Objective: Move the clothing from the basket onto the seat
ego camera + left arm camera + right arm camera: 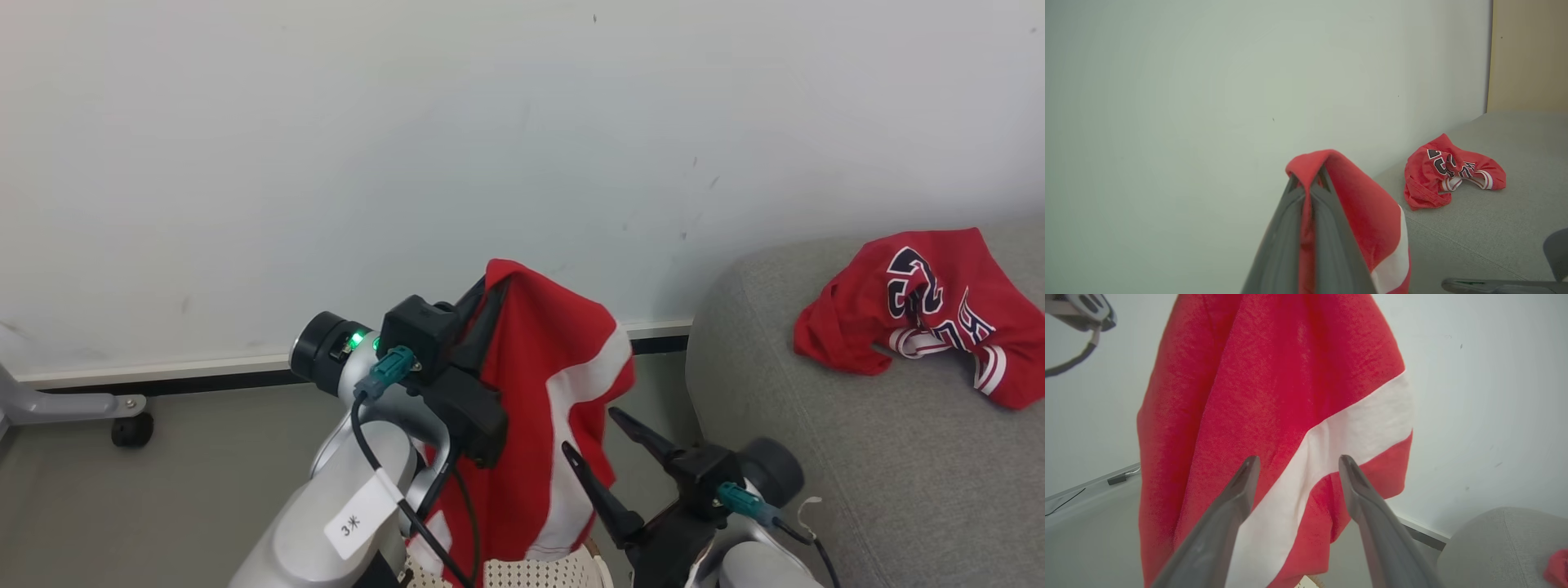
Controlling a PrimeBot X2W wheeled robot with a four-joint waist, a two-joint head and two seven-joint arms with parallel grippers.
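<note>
Left hand (pixel 1308 183) pinched on striped garment (pixel 563 384), long axis vertical, hem down at basket (pixel 531 573). Right hand (pixel 589 431) spread, empty. Jersey (pixel 931 314) crumpled on seat (pixel 816 457).

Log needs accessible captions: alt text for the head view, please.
The left hand holds a white-striped red garment up by its top, with the cloth's lower end hanging down to the cream basket. The right hand is open close to the cloth's lower part. A red jersey lies crumpled on the grey seat at right.
</note>
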